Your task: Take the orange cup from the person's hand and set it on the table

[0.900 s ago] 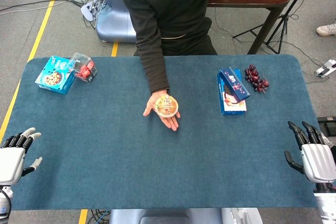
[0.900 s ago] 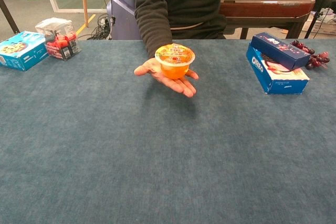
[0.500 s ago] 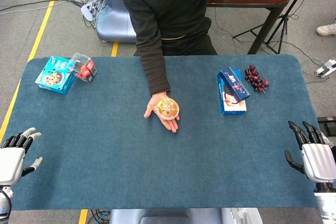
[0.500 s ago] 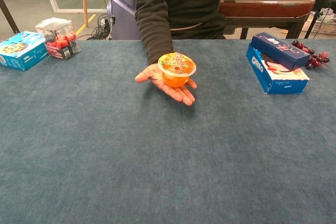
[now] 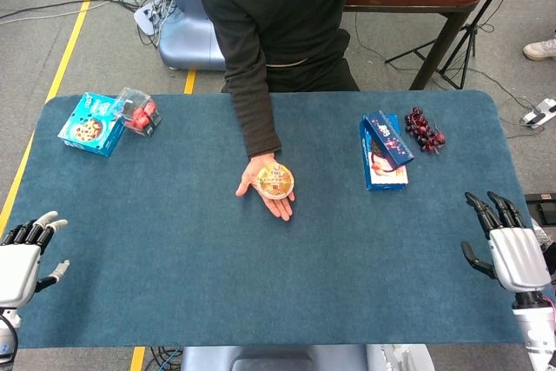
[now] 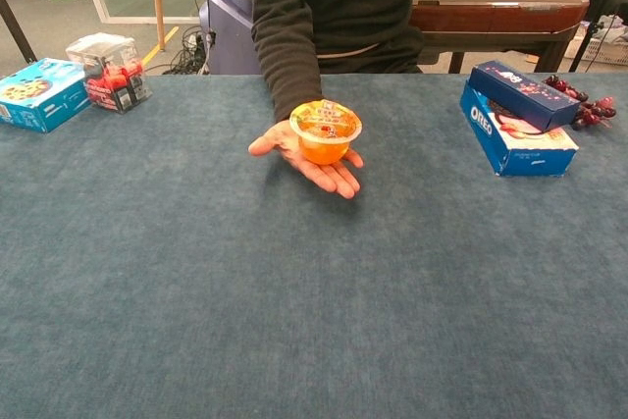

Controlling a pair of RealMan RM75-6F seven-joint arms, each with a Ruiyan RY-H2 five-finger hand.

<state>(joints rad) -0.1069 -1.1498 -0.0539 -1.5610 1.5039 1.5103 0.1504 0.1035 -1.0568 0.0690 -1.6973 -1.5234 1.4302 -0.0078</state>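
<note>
My right hand (image 5: 508, 251), at the lower right of the head view, has crept up and inward over the last second, fingers spread and empty. My left hand (image 5: 22, 258) sits unmoved at the lower left, fingers apart, holding nothing. The orange cup (image 5: 274, 180) rests upright on the person's hand (image 5: 265, 187) at mid-frame, barely shifted. I judge the reach has only begun; the cup is well apart from both hands.

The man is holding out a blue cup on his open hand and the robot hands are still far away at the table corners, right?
Not quite: the cup is orange, not blue, as the chest view shows. It does sit on his open palm, and both robot hands, left and right, are far off at the near corners.
</note>
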